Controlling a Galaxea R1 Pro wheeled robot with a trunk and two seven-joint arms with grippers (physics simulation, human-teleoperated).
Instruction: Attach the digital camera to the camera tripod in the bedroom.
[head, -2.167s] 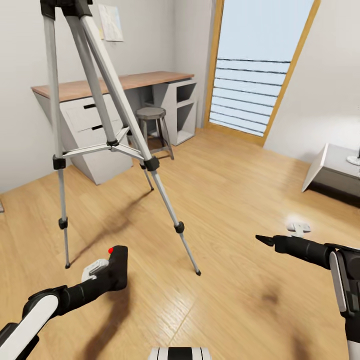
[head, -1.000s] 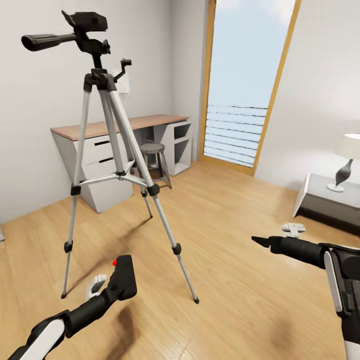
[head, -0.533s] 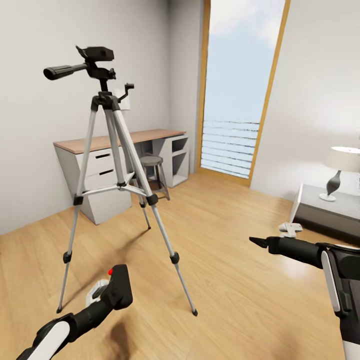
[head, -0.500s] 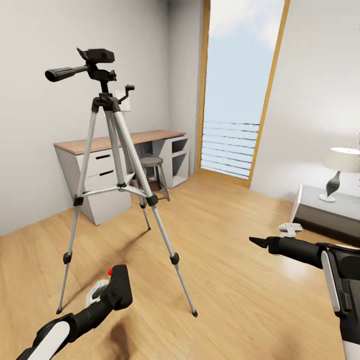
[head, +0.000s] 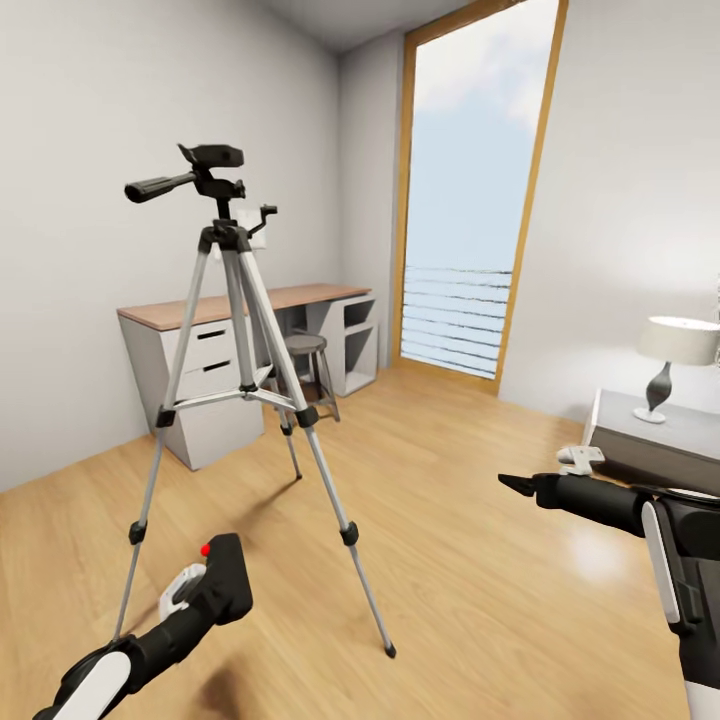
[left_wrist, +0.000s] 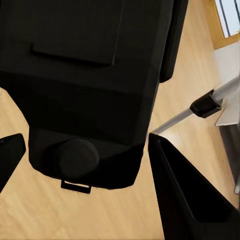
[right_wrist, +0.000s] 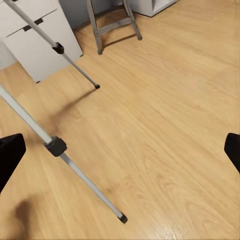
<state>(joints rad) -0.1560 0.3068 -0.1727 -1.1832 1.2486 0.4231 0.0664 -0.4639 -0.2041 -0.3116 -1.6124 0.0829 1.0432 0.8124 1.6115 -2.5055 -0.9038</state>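
Black digital camera (head: 222, 588): clamped in my left claw (head: 205, 600), low beside the camera tripod (head: 240, 370)
Right claw (right_wrist: 120, 150): gaped wide, empty, over floor (head: 450, 560)

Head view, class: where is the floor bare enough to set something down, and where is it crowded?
Bare: the wood floor between the camera tripod and the window. Crowded: beneath the tripod's legs, and by the desk where the stool stands.

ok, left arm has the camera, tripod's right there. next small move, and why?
Probably raise the left gripper toward the tripod head. The digital camera sits clamped low, near floor level beside the camera tripod, while the black mounting head stands bare far above it. The right gripper hangs open, holding nothing.
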